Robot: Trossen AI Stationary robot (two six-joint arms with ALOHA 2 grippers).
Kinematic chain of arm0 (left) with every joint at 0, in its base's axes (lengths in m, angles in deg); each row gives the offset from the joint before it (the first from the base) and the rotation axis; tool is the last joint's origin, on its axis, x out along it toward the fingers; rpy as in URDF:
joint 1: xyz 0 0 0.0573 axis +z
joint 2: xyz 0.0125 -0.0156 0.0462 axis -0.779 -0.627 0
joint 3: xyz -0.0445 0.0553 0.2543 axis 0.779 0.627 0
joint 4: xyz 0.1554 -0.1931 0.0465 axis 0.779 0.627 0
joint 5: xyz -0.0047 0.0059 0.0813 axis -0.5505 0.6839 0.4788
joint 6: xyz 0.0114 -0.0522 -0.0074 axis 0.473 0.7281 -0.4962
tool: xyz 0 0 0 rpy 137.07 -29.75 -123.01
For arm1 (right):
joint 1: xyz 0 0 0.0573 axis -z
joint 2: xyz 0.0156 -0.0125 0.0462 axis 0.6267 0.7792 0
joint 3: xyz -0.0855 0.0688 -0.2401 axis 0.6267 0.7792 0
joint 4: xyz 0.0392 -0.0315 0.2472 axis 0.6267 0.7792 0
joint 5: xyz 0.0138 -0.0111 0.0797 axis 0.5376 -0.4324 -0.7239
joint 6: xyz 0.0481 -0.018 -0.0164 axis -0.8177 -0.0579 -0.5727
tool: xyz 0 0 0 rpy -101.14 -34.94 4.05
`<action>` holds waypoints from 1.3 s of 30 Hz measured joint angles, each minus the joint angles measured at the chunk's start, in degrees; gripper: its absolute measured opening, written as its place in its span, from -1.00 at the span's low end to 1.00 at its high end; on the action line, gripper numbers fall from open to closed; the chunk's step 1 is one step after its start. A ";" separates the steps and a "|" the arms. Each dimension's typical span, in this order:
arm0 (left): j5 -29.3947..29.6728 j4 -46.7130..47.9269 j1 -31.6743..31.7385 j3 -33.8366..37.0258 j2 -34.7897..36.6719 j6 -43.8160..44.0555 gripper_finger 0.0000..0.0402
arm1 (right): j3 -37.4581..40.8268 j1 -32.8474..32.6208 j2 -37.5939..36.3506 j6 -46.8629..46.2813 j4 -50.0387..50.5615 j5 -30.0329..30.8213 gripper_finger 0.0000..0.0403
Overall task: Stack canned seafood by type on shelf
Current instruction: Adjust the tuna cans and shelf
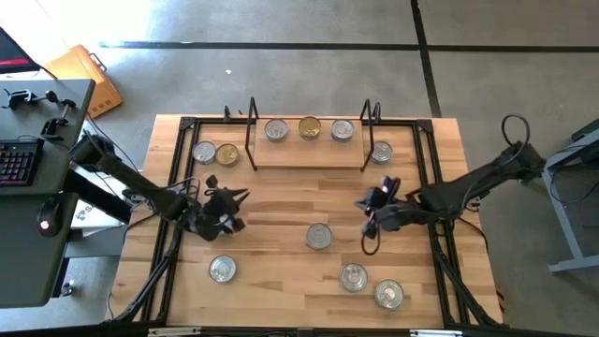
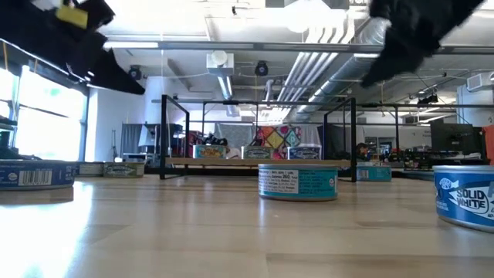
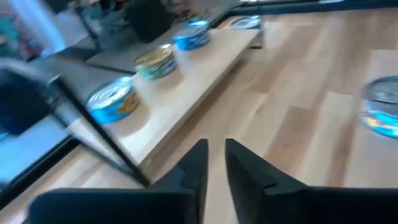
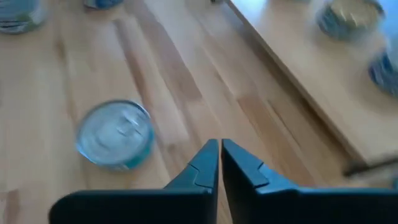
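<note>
Tins of seafood sat on a big wooden table (image 1: 281,271) with a black metal frame. The floor around it was grey, and a dark desk with a keyboard (image 1: 17,161) stood off to the left. Looking low across the table, a large room with pipes and lights on the ceiling showed behind.

The shelf (image 1: 309,150) was at the far edge of the table, a light board between two black wire ends. Three tins stood on it in a row: a silver-topped one (image 1: 276,130), a gold-topped one (image 1: 310,127) and another silver-topped one (image 1: 343,130). Two more tins, one silver (image 1: 204,152) and one gold (image 1: 226,155), sat on the table just left of the shelf, and one (image 1: 381,152) sat just right of it.

More tins were out on the open table. One (image 1: 319,236) lay between the two arms. One (image 1: 223,270) lay near the front on the left, and two (image 1: 353,277) lay close together near the front on the right. All the tins sat flat with their round tops up.

The left gripper (image 1: 234,198) hung above the table in front of the shelf, its fingers (image 3: 193,168) a small gap apart, with nothing between them. The right gripper (image 1: 367,208) hung near the middle tin, its fingers (image 4: 202,165) almost pressed together, holding nothing.
</note>
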 joint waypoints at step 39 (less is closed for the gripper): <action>-13.52 -47.00 34.46 14.47 -2.97 -24.02 -0.10 | 14.34 26.76 -6.33 20.49 -24.28 6.22 0.17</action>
